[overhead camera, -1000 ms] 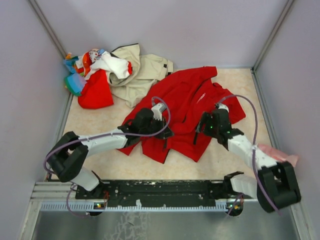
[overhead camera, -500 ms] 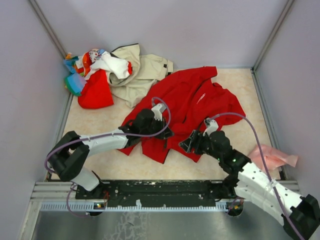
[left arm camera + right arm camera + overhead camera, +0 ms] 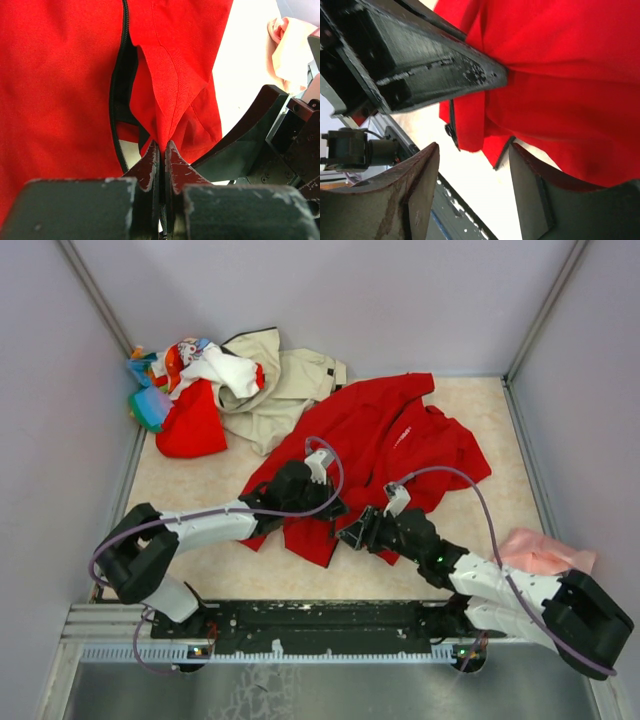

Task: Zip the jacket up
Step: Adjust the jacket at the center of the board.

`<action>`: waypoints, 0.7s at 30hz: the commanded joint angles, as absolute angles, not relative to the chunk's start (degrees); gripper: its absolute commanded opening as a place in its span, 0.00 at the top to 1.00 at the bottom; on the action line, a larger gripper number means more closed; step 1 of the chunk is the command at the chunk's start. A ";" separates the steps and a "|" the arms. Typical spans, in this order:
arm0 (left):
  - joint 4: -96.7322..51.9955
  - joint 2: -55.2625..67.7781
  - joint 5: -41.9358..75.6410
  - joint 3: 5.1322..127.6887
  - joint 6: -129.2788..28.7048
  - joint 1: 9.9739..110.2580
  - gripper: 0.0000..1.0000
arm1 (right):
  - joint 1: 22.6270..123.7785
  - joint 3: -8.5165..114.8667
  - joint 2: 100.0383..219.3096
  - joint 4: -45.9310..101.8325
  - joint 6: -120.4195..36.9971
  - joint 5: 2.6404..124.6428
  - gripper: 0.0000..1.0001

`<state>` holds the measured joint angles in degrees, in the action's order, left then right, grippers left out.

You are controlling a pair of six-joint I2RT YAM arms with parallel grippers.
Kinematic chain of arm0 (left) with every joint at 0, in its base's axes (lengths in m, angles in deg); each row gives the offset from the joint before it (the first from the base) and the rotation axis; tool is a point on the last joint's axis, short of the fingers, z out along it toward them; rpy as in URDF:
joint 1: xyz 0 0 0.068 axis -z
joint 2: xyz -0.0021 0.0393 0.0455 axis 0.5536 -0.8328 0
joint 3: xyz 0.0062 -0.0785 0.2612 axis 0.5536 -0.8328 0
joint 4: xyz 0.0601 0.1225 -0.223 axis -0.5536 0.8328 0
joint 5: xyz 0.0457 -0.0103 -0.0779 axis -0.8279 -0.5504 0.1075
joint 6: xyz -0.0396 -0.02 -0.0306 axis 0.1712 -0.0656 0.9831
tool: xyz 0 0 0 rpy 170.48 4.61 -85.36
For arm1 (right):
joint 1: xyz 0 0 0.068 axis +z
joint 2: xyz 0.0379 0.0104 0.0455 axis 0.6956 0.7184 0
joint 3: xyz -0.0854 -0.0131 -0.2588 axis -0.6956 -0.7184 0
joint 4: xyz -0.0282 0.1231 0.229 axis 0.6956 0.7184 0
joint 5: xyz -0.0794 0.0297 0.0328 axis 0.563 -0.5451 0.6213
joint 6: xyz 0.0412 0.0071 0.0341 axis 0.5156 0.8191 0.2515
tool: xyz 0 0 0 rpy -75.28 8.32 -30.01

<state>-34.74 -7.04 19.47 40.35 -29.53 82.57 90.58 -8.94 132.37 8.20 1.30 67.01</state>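
Lying rumpled and unzipped, the red jacket (image 3: 385,435) is pinched by left fingers (image 3: 150,167); right fingers (image 3: 420,195) gape.

The top view looks steeply down from high behind the left gripper (image 3: 328,506) and right gripper (image 3: 350,533), far enough off to take in the whole table (image 3: 480,410) and jacket (image 3: 390,440). The left wrist view sits just behind the left gripper, facing along its pressed-together fingers (image 3: 150,165) at cloth right at the tips, very near. The right wrist view faces out between the right gripper's spread fingers (image 3: 420,175), equally near. Each wrist view catches the other gripper just beside its own; both share the jacket edge between them.
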 commanded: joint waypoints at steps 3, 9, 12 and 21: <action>-35.55 -4.83 18.37 40.34 -30.48 82.95 1.00 | 91.44 -8.90 136.70 -6.18 2.00 66.47 0.46; -35.77 -5.17 19.42 40.32 -30.21 83.10 1.00 | 91.53 -9.23 138.01 -7.47 1.71 67.09 0.58; -36.17 -4.95 19.57 40.15 -30.10 83.18 1.00 | 91.54 -9.51 138.31 -7.47 1.62 67.92 0.61; -36.82 -4.31 20.34 39.64 -29.63 83.20 1.00 | 91.55 -9.10 141.46 -8.40 1.56 67.83 0.60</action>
<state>-34.83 -6.28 19.38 40.20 -29.75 82.96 90.84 -9.38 140.59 -3.76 2.11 66.68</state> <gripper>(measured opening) 0.028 0.389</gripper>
